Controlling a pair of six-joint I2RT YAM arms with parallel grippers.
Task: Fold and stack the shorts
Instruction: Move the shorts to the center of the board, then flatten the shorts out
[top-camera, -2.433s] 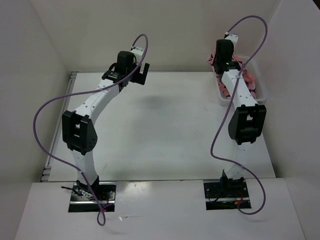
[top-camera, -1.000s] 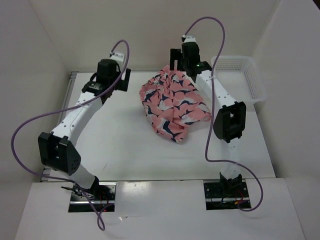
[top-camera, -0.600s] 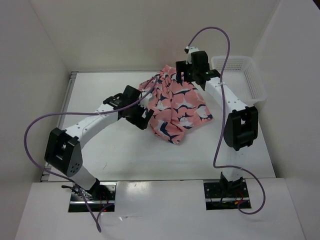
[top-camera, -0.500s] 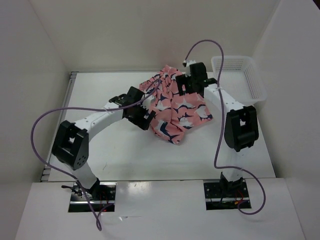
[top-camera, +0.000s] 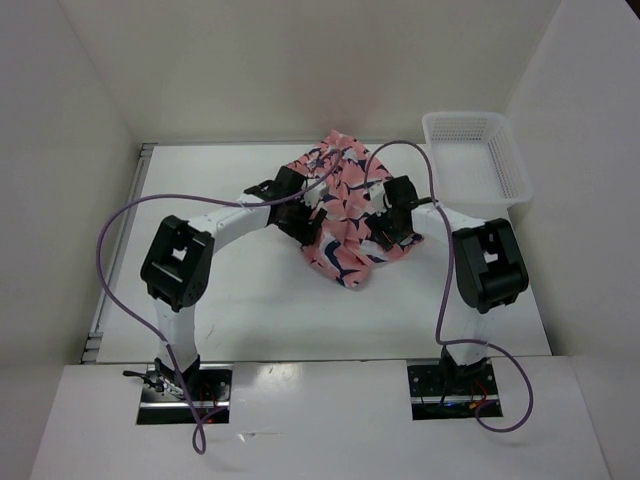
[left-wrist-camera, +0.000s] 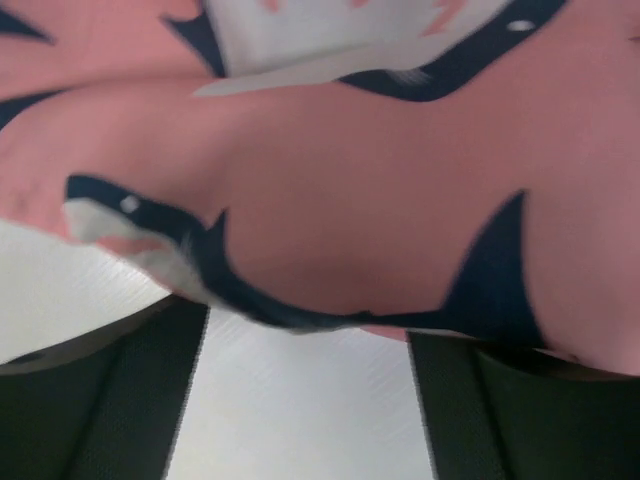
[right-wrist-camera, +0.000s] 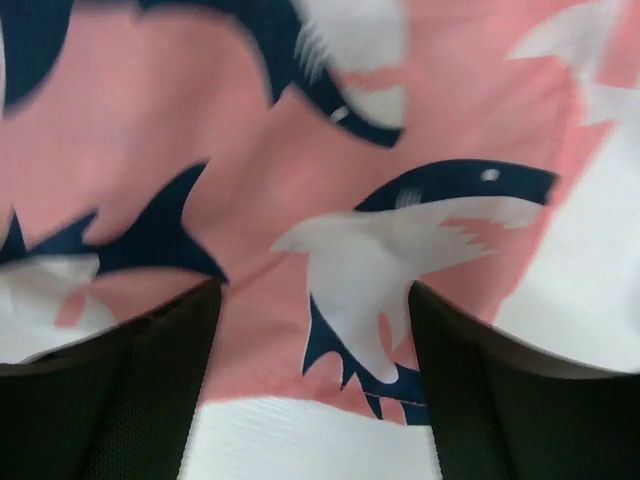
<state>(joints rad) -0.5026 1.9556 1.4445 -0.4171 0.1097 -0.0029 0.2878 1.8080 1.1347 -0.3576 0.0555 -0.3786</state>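
— What fills the view?
— The shorts (right-wrist-camera: 250, 200), pink with navy-and-white sharks, over a white worktop (right-wrist-camera: 290, 440).
— And the right tool (right-wrist-camera: 312, 300)?
— Its dark fingers (right-wrist-camera: 120, 400) stand wide apart, the cloth's edge between them.

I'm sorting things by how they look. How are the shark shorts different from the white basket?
The shorts are coral pink with navy-and-white sharks; the basket is plain white mesh. The shorts lie crumpled in a soft heap; the basket stands as a stiff rectangle. The shorts are mid-table, the basket in the far right corner. Both rest on the white table.
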